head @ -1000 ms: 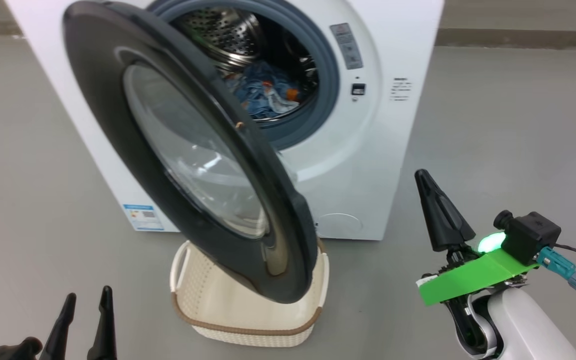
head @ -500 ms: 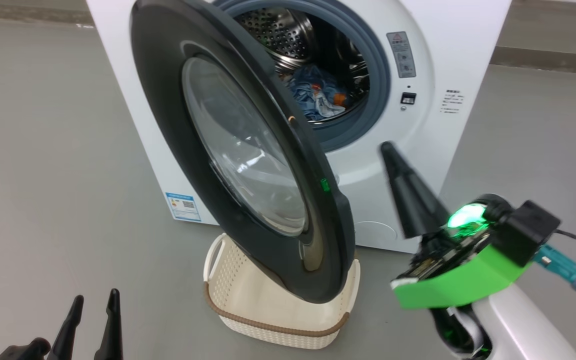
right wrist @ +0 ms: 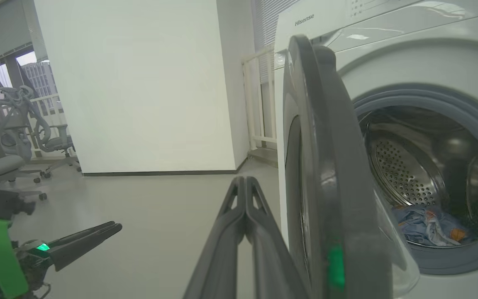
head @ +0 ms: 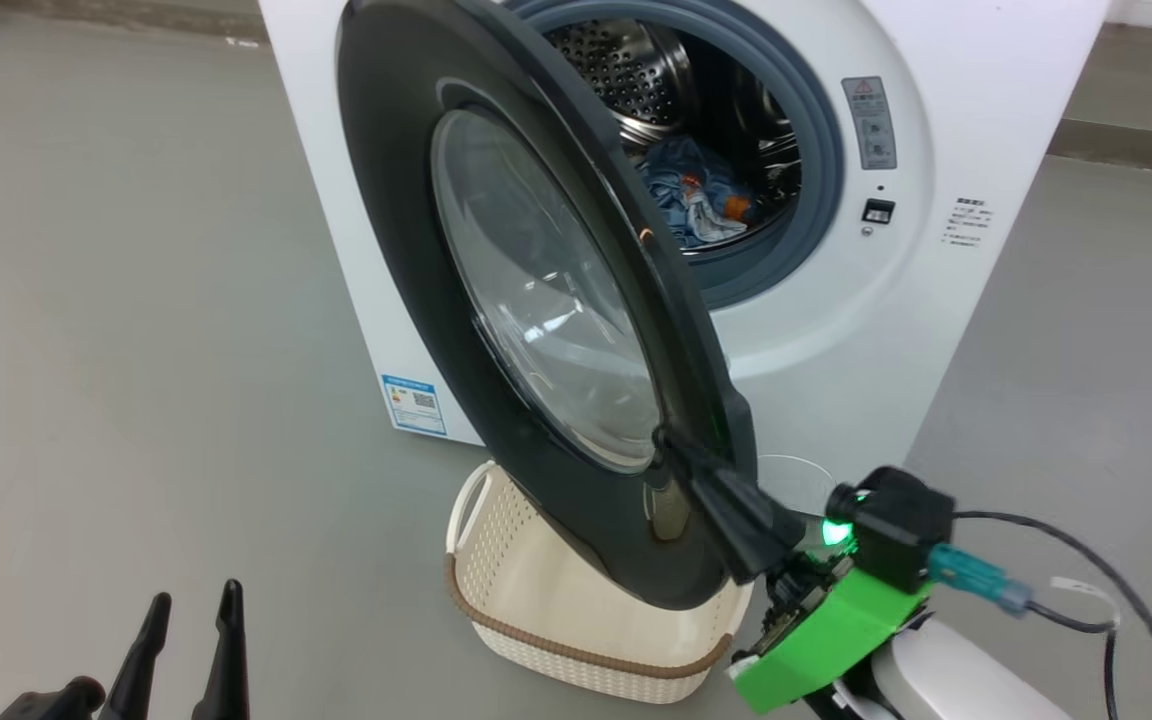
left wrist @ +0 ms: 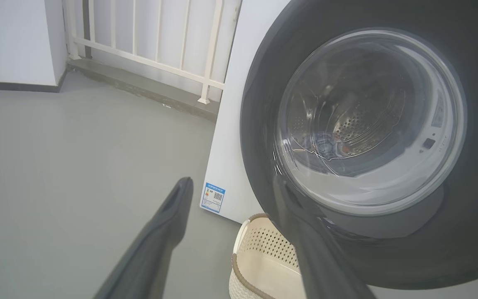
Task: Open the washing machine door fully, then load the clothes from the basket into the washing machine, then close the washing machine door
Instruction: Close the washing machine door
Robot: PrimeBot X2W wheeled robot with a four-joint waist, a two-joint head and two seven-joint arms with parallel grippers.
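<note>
— Position of left hand?
— Low, spread wide, empty, well apart from the washing machine door.
— And right hand?
— Pinched shut, close against that door's lower outer face, above the basket. Clothes deep inside the steel drum.

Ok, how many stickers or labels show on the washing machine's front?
3: a blue energy sticker low on the left, a grey label right of the gasket, small printed text further right. The open door may hide more.
</note>
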